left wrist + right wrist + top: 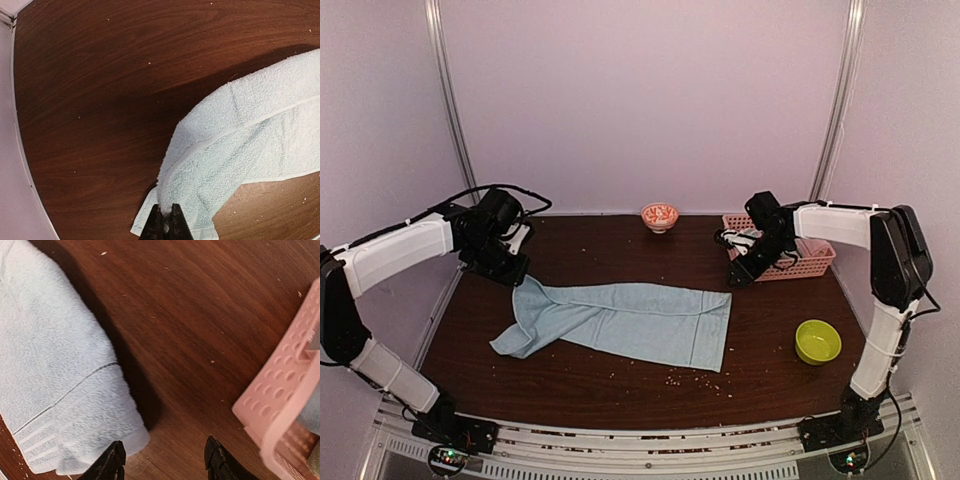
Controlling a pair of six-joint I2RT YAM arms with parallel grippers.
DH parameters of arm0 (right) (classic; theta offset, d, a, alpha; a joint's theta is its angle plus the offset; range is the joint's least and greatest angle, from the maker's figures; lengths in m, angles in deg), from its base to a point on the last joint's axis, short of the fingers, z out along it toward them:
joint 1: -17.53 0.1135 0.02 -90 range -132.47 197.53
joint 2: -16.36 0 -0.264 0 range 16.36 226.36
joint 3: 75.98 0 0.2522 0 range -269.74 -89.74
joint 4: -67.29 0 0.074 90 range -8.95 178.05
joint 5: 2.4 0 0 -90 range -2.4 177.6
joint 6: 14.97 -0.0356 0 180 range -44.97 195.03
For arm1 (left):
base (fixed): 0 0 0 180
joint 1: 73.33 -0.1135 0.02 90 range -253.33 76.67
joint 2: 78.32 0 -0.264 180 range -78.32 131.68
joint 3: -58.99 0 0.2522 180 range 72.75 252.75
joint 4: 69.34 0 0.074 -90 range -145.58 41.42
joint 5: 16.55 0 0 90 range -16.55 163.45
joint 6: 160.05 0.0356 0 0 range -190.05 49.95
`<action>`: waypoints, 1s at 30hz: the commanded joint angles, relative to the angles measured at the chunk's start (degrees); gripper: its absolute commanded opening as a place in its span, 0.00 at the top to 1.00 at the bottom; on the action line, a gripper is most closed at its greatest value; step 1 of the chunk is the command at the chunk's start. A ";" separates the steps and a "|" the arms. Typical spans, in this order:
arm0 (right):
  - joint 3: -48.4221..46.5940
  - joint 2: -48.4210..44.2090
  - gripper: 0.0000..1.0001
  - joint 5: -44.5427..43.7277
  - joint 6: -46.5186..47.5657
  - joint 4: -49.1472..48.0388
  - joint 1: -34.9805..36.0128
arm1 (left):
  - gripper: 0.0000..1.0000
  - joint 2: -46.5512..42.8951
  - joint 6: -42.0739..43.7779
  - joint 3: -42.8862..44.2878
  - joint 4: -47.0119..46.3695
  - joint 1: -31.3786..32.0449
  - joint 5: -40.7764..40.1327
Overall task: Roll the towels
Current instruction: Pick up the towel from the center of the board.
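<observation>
the light-blue towel (630, 320) lies across the middle of the surface (580, 245), its far-left corner pinched up in the left hand (165, 214), its far-right corner just left of the right hand (165, 462), which hangs open and empty beside the pink basket (280, 405).

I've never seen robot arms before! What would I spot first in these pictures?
A big light-blue towel sprawls across the middle of the dark wooden table, and the left gripper pinches its far left corner. The right gripper hangs open between the towel's other end and a pink basket. A bright lime-green bowl sits near the table's right edge.
</observation>
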 commanded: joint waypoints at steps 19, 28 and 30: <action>10.50 -13.42 0.47 -6.14 23.73 2.88 9.76 | 1.00 3.50 2.12 -2.36 -8.50 0.06 5.67; 12.25 -10.91 0.54 -18.95 21.45 -8.26 14.71 | 1.00 3.82 2.42 -2.36 -8.67 0.09 6.10; 12.24 -9.99 0.54 -19.49 22.16 -8.21 15.52 | 1.00 4.06 2.58 -2.28 -8.67 0.09 6.10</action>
